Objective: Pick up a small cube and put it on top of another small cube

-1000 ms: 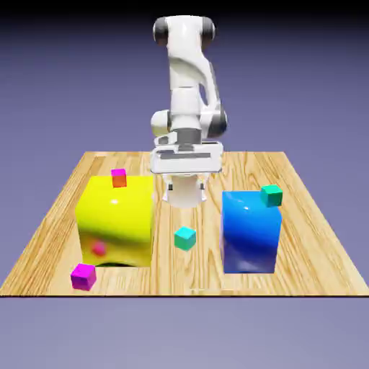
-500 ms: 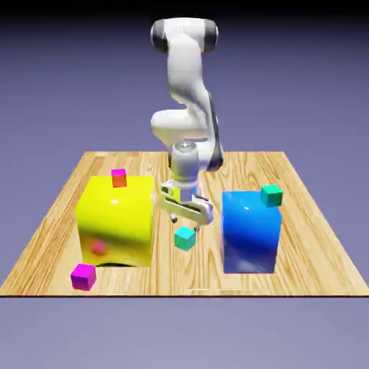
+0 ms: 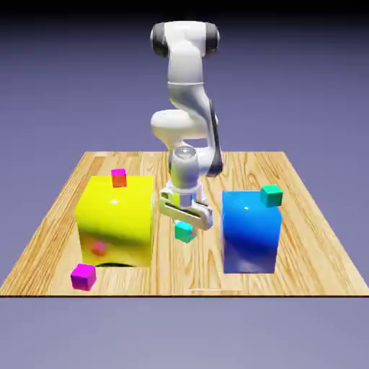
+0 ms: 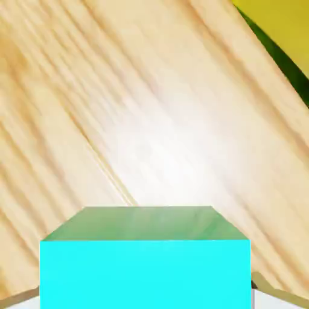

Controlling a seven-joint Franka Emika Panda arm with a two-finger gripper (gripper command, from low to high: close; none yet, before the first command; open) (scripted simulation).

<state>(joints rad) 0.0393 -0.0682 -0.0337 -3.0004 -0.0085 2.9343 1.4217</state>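
**Cyan cube clamped in white claw above wooden table**

Cyan-turquoise small cube (image 3: pixel 184 231) gripped between the fingers of the white gripper (image 3: pixel 185 225), clear of the wooden table (image 3: pixel 303 216), in the gap between two big blocks. Seen large at the bottom of the hand view (image 4: pixel 145 258), filling the space where the fingertips would show, with pale wood grain spread behind it and a sliver of yellow in that view's upper right corner. Claw pointed downward, slightly tilted, at the end of the white arm (image 3: pixel 189 108) rising toward the top middle. Just beside the claw on the exterior view's left, a big yellow block (image 3: pixel 117 220) with a tiny red-and-magenta cube (image 3: pixel 119 177) resting on its top near the far edge. Just beside it on the exterior view's right, a big blue block (image 3: pixel 251 230). Green-teal small cube (image 3: pixel 272 195) perched at the blue block's far upper right corner, well apart from the held cube. Magenta small cube (image 3: pixel 83 277) on the table near the front edge, by the yellow block's lower left corner.
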